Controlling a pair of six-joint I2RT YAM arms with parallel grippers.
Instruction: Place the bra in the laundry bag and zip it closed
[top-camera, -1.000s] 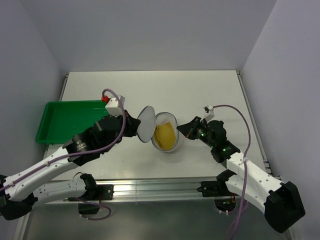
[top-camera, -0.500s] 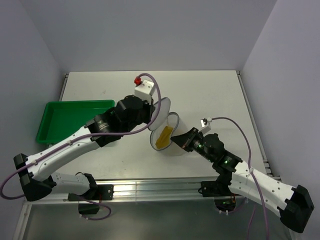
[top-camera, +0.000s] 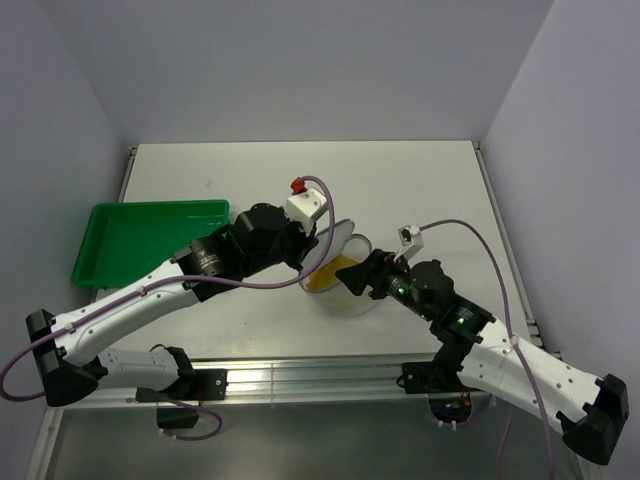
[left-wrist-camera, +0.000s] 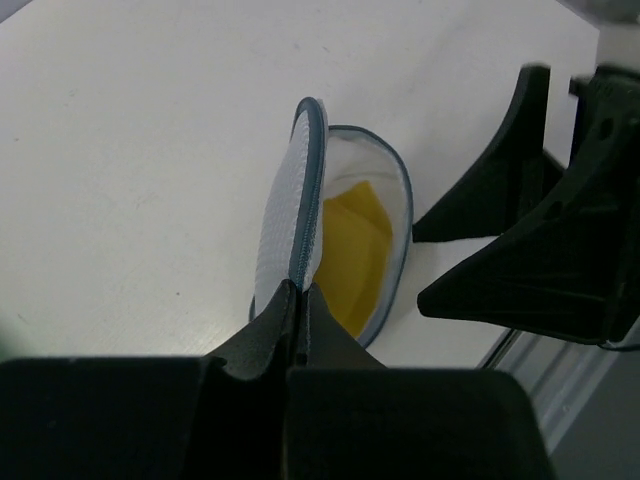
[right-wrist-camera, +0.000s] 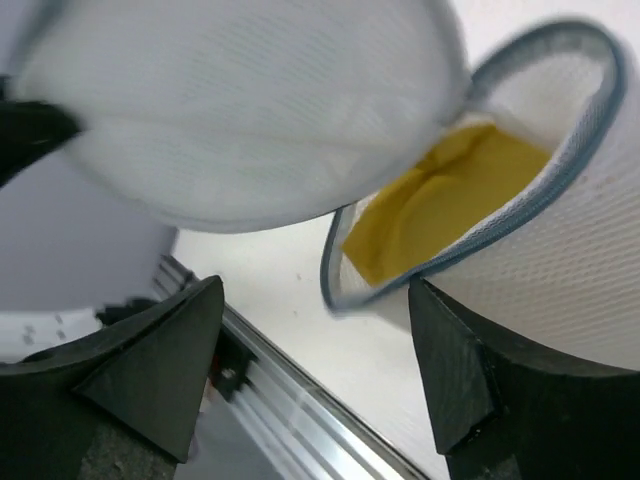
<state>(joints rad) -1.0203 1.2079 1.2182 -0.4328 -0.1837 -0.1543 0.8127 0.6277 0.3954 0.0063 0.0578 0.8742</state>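
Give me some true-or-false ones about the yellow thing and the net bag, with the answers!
1. The mustard-yellow fabric bra lies inside the round white mesh laundry bag. True.
2. The bag is zipped shut. False: it gapes open.
3. The left gripper pinches the bag's blue edge. True.
4. The right gripper is shut. False: its fingers are spread apart.
5. The green plastic tray sits on the right of the table. False: it is on the left.

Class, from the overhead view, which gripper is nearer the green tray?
Left. The left gripper is right of the green tray, pinching the laundry bag's raised flap. The right gripper sits farther right, on the bag's other side.
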